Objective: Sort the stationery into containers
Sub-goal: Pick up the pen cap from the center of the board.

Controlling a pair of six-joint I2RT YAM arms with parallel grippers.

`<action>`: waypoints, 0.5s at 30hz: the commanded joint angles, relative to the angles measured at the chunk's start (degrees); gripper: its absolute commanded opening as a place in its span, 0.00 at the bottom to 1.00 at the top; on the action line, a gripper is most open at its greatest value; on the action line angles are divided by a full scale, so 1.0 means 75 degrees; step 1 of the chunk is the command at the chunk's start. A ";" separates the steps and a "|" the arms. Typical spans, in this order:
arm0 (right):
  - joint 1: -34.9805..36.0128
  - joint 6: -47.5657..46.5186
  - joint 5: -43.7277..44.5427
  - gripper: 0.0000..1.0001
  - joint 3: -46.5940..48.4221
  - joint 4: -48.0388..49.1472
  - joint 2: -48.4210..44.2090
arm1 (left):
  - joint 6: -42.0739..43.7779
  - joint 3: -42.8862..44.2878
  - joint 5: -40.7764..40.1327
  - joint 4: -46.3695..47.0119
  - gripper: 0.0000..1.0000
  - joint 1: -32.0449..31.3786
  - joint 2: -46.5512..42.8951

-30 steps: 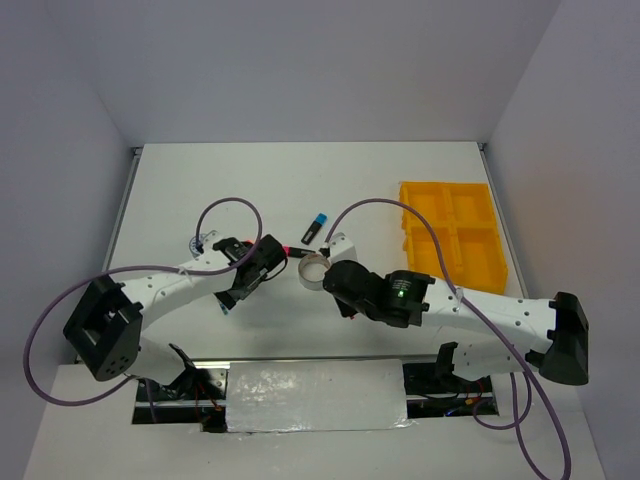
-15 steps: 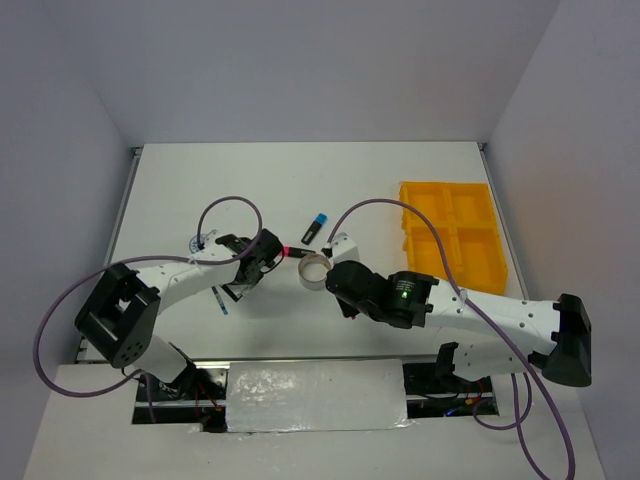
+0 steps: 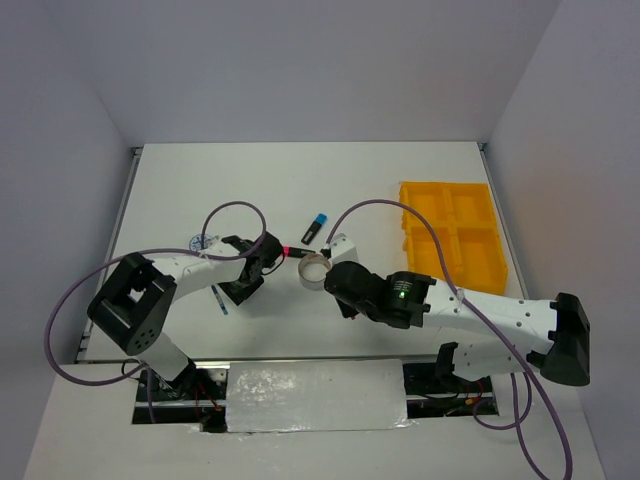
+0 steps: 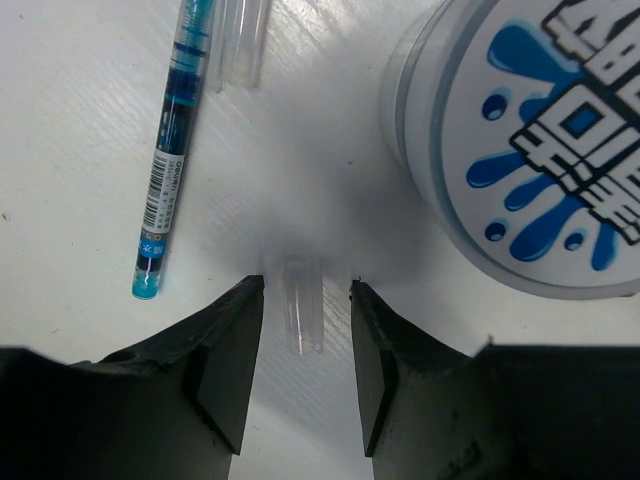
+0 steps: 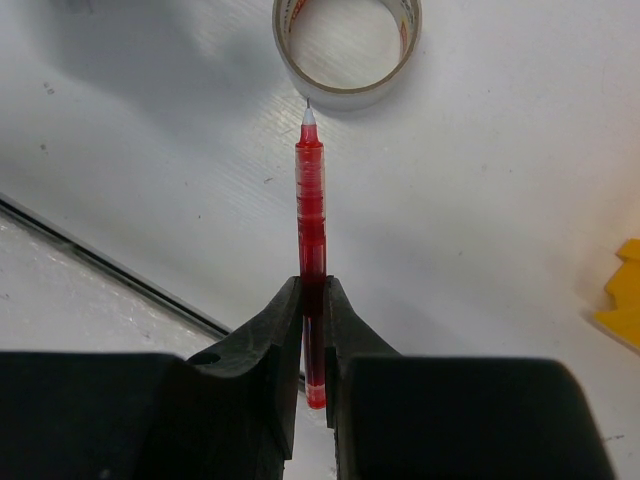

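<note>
Red pen (image 5: 311, 200) is in hand: the right jaws are closed on its rear part. The barrel runs straight out ahead of them, and the tip lies just short of the tape ring (image 5: 347, 45); whether they touch cannot be told. Yellow tray (image 3: 470, 255) lies off to this arm's right, well apart, and the right arm is the nearer to it.

Judgement: the carry should lift and swing right, away from the ring. The arm's own purple cable (image 3: 380, 203) arcs over that stretch.

Left jaws stand narrowly parted low over the counter (image 3: 300, 180), one on either side of a clear cap (image 4: 303, 305). Gaps show and nothing is gripped. Blue pen (image 4: 170, 150) lies ahead on one side, blue-white roll (image 4: 530, 130) on the other, both near. The tray compartments appear unfilled.
</note>
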 commanded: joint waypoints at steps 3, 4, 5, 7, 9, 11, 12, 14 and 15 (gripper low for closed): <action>0.0003 -0.0067 0.0172 0.06 -0.0019 0.0279 0.0058 | 0.0022 -0.0170 0.0098 -0.0021 0.50 0.0020 0.0221; 0.0003 -0.0090 0.0172 0.06 -0.0019 0.0279 0.0069 | 0.0022 -0.0194 0.0121 0.0014 0.48 0.0020 0.0209; 0.0015 -0.0090 0.0183 0.06 -0.0007 0.0279 0.0092 | 0.0022 -0.0240 0.0133 0.0037 0.47 0.0020 0.0197; 0.0003 -0.0102 0.0183 0.06 -0.0007 0.0291 0.0093 | 0.0010 -0.0323 0.0168 0.0061 0.43 0.0020 0.0162; 0.0003 -0.0102 0.0183 0.06 -0.0019 0.0302 0.0104 | 0.0045 -0.0358 0.0180 0.0072 0.39 0.0008 0.0185; 0.0003 -0.0102 0.0195 0.06 -0.0019 0.0291 0.0093 | 0.0080 -0.0393 0.0250 0.0084 0.34 0.0008 0.0221; 0.0003 -0.0102 0.0207 0.06 -0.0007 0.0291 0.0081 | 0.0092 -0.0439 0.0262 0.0131 0.32 0.0008 0.0221; 0.0003 -0.0102 0.0218 0.06 -0.0031 0.0279 0.0046 | 0.0116 -0.0545 0.0320 0.0248 0.25 0.0008 0.0198; 0.0015 -0.0114 0.0230 0.06 -0.0054 0.0291 0.0023 | 0.0127 -0.0580 0.0332 0.0271 0.23 0.0008 0.0151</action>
